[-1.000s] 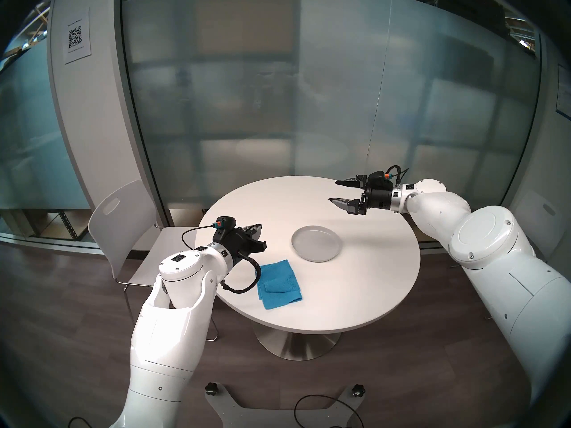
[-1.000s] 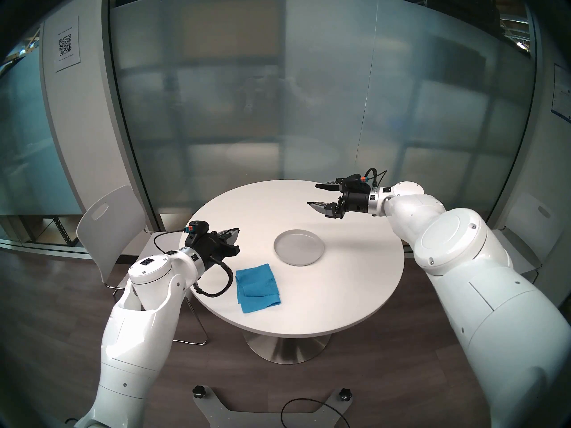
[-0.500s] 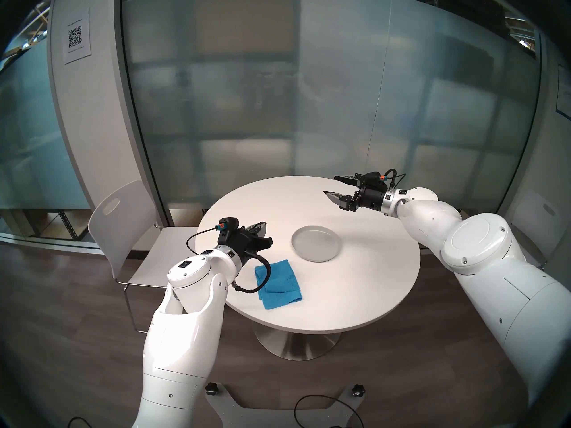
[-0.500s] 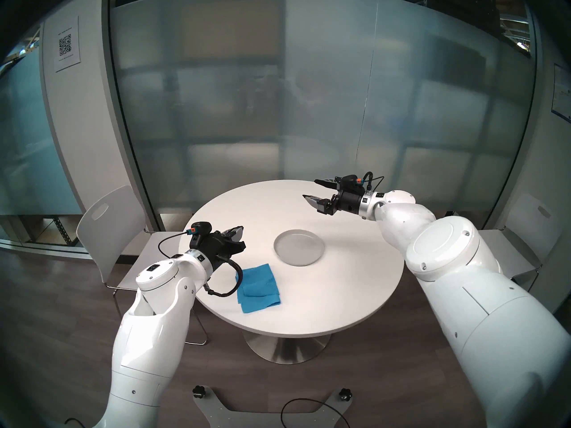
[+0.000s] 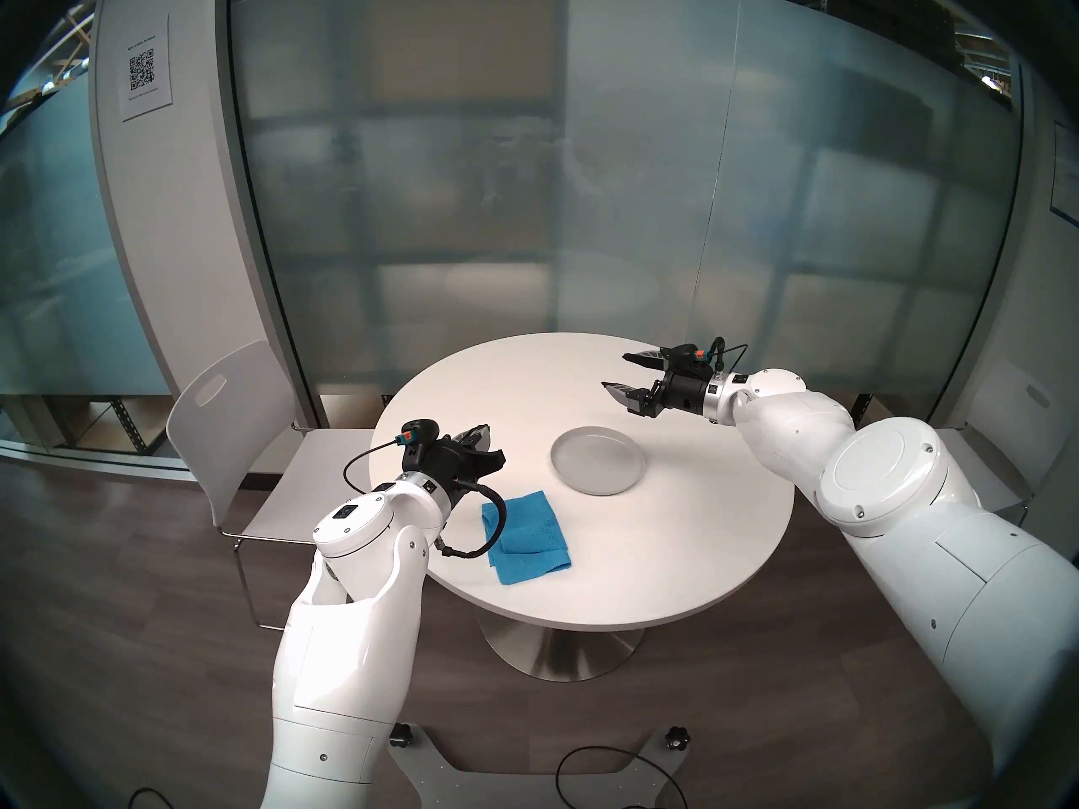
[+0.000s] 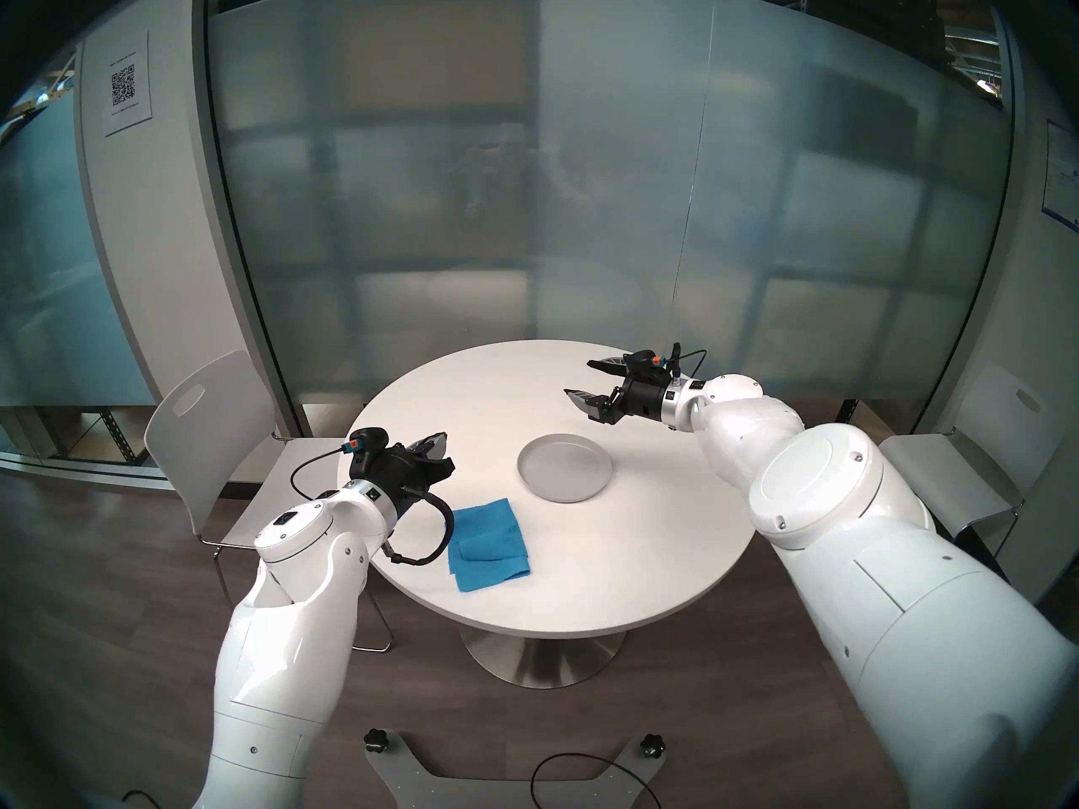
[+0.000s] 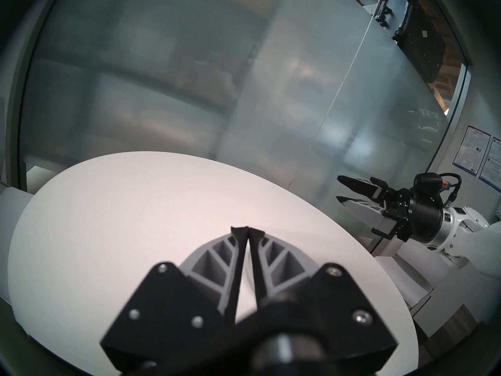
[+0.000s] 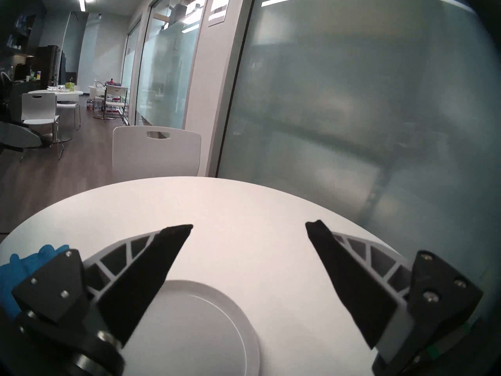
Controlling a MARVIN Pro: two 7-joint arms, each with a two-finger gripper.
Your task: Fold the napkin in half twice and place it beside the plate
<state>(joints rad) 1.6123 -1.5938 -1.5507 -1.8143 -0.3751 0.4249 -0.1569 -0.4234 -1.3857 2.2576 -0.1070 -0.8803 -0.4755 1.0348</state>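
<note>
Blue napkin lies folded on the round white table, top layer smaller than the bottom one, so a strip of the lower layer shows along the near and left edges. It sits at about 7 o'clock from the light-grey plate, near it but not touching. Plate is bare, roughly mid-table.

Left gripper is in the air at about 10 o'clock from the napkin, clear of the cloth, pointing nearly level across the table. Its fingertips are almost together, only a thin slit between them, nothing held. Its black cable loops over the napkin's left edge in the head view.

Right gripper is in the air at about 1 o'clock from the plate, jaws spread wide, empty, aimed toward table centre. In the right wrist view the plate lies between and below its fingers.

White chair at the table's 9 o'clock, frosted glass wall behind.
</note>
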